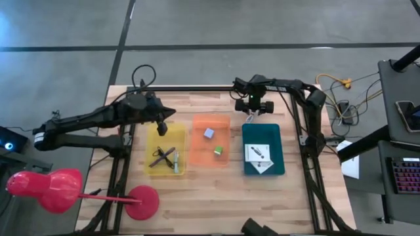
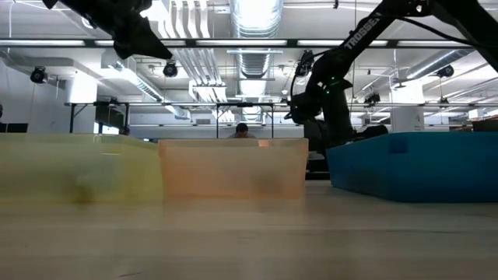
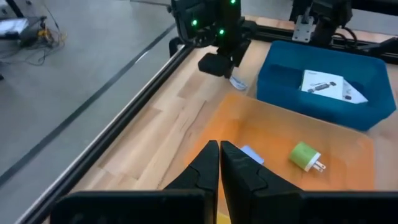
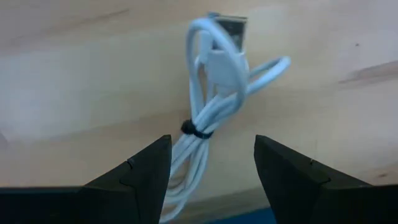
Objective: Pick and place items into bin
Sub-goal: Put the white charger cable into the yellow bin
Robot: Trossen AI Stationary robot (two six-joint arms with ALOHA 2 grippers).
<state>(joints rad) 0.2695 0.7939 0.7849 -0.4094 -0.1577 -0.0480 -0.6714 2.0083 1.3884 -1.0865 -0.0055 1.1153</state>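
The right gripper [image 4: 211, 167] hung over the bare wood just beyond the far edge of the teal bin [image 1: 264, 168], its fingers [image 4: 142, 171] spread wide and holding nothing. The white cable [image 4: 211, 106], bundled with a dark tie and ending in a USB plug, lay on the table in the gap between those fingers, reaching out past their tips, touching neither so far as could be seen.

The left gripper [image 3: 219, 163] hovered above the far end of the yellow bin [image 1: 148, 168], its fingers pressed together with nothing between them. Ahead of its fingertips sat the orange bin [image 3: 348, 138], holding the green cube [image 3: 305, 155] and the lavender cube [image 1: 209, 133]. In the yellow bin lay the purple tool [image 1: 161, 157] crossed by a dark tool, with the silvery tool [image 1: 175, 162] beside them.

White printed cards [image 3: 323, 85] rested in the teal bin; their print was too small to read. In the low view, "TROSSEN" was lettered along the right arm [image 2: 359, 35].
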